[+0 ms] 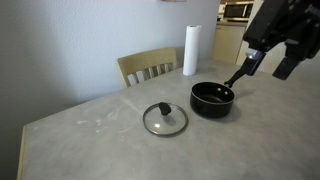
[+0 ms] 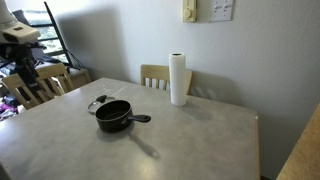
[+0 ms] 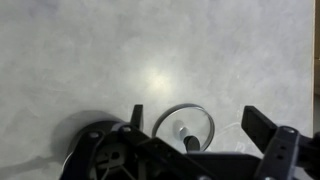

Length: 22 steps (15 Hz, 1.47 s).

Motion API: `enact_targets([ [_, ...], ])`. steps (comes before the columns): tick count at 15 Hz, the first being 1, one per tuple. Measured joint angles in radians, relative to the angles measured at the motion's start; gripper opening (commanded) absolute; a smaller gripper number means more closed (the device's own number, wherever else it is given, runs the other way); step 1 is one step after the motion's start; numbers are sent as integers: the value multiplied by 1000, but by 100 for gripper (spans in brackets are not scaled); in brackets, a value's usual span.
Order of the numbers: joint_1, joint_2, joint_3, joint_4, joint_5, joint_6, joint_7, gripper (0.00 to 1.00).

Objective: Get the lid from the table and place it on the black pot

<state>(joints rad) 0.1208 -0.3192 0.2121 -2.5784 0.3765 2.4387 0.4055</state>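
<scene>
The lid [image 1: 165,118], clear glass with a metal rim and a black knob, lies flat on the grey table [image 1: 100,140]. The black pot [image 1: 212,99] stands just beside it, its long handle pointing away toward the back. Both also show in an exterior view: the pot [image 2: 113,115] in front and the lid [image 2: 98,102] behind it. My gripper [image 1: 268,65] hangs open and empty, well above the table beyond the pot. In the wrist view the lid [image 3: 180,125] lies far below, between the open fingers [image 3: 200,118].
A white paper towel roll [image 1: 190,50] stands at the table's back edge, in front of a light wooden chair [image 1: 150,68]. Both show in an exterior view too: the roll [image 2: 179,80] and the chair [image 2: 155,77]. Dark equipment [image 2: 20,50] stands off the table.
</scene>
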Motion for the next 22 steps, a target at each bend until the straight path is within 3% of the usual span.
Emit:
enact_targets([
  [9,4,63,-7,38,-4,4,-7,100],
  [14,4,135,-44,58,-15,1,-76,100],
  [22,18,363,-56,306,-243,-96,-105,100],
])
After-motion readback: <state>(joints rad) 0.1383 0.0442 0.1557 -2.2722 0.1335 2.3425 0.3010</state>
